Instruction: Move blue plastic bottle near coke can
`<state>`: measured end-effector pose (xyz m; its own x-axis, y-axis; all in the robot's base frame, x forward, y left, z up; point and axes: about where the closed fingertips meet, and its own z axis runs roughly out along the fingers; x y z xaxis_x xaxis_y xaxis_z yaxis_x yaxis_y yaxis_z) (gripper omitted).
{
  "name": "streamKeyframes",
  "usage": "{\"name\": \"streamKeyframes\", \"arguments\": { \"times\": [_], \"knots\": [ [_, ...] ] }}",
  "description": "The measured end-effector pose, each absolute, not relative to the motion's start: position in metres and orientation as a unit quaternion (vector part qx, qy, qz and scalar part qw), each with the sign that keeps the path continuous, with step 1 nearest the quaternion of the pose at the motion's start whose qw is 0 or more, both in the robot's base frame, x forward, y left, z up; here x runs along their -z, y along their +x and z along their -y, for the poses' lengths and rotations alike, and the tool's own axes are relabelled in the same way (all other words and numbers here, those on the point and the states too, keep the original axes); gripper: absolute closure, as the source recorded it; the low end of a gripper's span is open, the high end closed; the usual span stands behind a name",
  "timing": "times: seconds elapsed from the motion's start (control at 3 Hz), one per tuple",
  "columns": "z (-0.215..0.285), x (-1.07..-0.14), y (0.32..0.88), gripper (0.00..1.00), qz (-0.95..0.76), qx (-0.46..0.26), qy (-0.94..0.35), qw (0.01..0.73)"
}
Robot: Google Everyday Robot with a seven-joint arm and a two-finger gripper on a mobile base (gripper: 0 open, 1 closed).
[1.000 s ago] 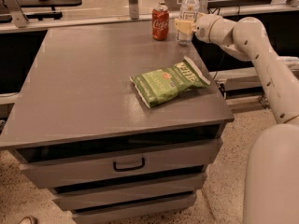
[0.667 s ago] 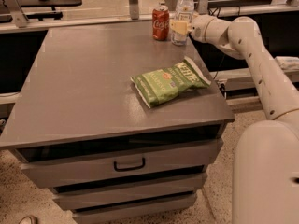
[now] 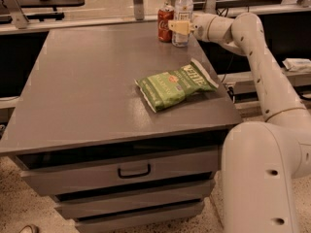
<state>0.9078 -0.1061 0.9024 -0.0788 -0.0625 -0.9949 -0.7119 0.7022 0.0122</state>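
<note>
The blue plastic bottle (image 3: 182, 14), clear with a white cap and label, stands upright at the far right of the grey table (image 3: 87, 91). The red coke can (image 3: 165, 24) stands just left of it, almost touching. My gripper (image 3: 179, 26) reaches in from the right, its tan fingers around the bottle's lower body and opening.
A green chip bag (image 3: 175, 85) lies near the table's right front edge. The white arm (image 3: 252, 57) arches over the table's right side. Drawers (image 3: 131, 171) sit under the tabletop. A metal rail and another counter run behind the table.
The gripper has carried the bottle a little left, closer to the coke can. The chip bag and can have not moved.
</note>
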Motion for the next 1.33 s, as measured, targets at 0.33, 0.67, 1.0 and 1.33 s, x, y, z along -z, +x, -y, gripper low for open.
{"name": "streamKeyframes", "arguments": {
  "times": [0.33, 0.67, 1.0, 1.33],
  "knots": [
    [0.101, -0.899, 0.909, 0.07, -0.688, -0.27, -0.29, 0.608],
    [0.102, -0.897, 0.906, 0.0, -0.69, -0.274, -0.3, 0.599],
    [0.105, -0.904, 0.897, 0.0, -0.689, -0.273, -0.317, 0.592],
    [0.117, -0.933, 0.869, 0.0, -0.68, -0.26, -0.345, 0.593]
  ]
}}
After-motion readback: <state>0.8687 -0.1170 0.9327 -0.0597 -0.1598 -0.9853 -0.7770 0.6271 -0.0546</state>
